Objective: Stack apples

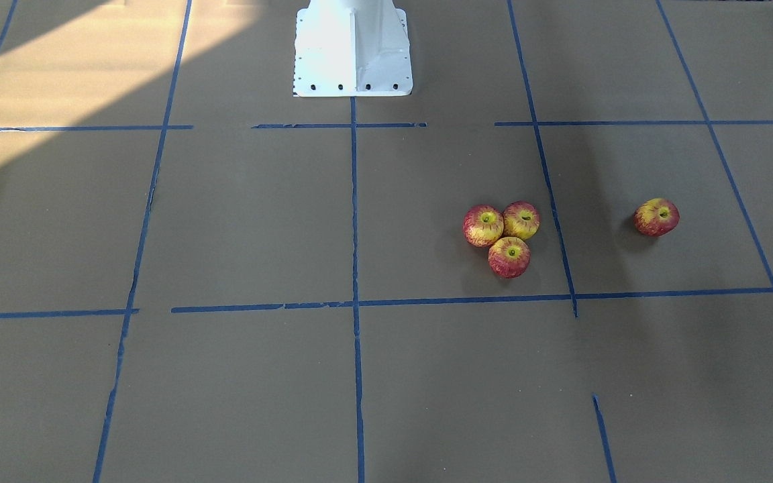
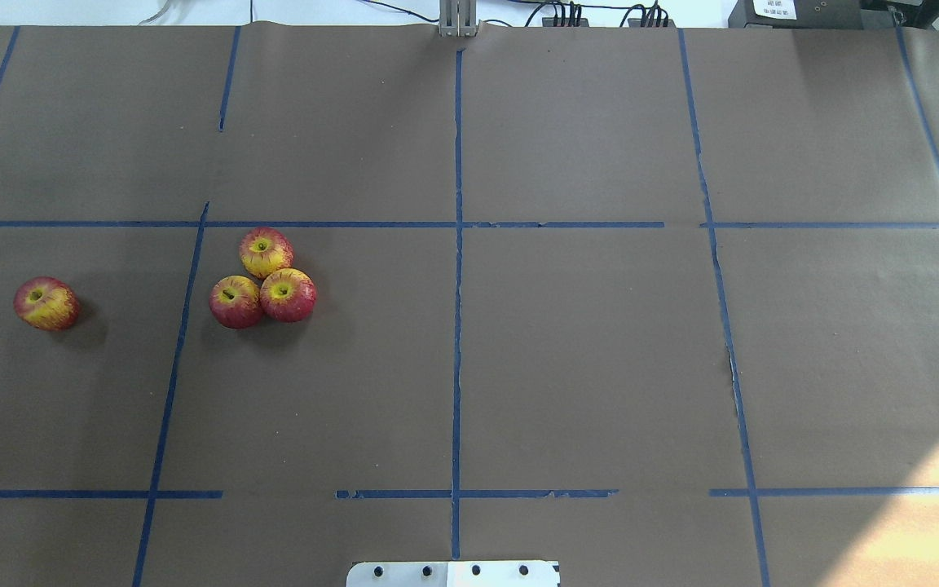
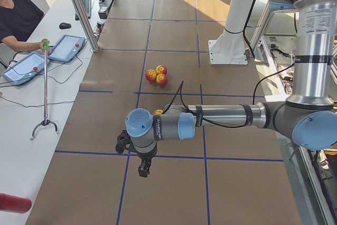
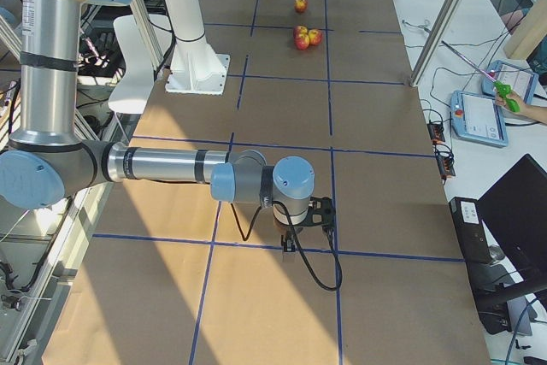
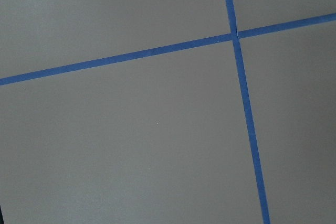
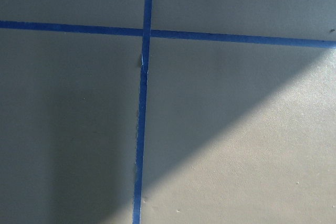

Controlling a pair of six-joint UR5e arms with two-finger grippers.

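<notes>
1. The left gripper [image 3: 143,171] hangs nearest the left side camera, pointing down over the table [image 3: 174,188]. Nothing shows in it. From this far view I cannot tell how wide its jaws stand, and its wrist view shows only paper and tape [image 5: 157,52].
2. The right gripper [image 4: 289,245] hangs the same way near the table's other end. I cannot tell its opening either, and it appears to carry nothing.
3. Three of the apples sit in a cluster [image 2: 264,279] on the robot's left half, touching one another with their dimples up. The lone apple [image 2: 46,303] lies well apart, further left, tilted.
4. Nothing is stacked yet. The likely job is to bring the lone apple onto the cluster.
5. Risk: the lone apple is round and smooth, so an off-centre pinch may squirt it out sideways. Its tilt makes centring harder.
6. Risk: pressing it down into the hollow may wedge the three apart, since nothing braces them on the flat paper.
7. Risk: letting go off-centre lets it roll off the cluster and away across the table.
8. Risk: the fingers coming down around the top apple may clip an apple below and break up the base.
9. Containers: none shows in any view. All the apples lie on bare paper, so nothing would catch a rolling one.
</notes>
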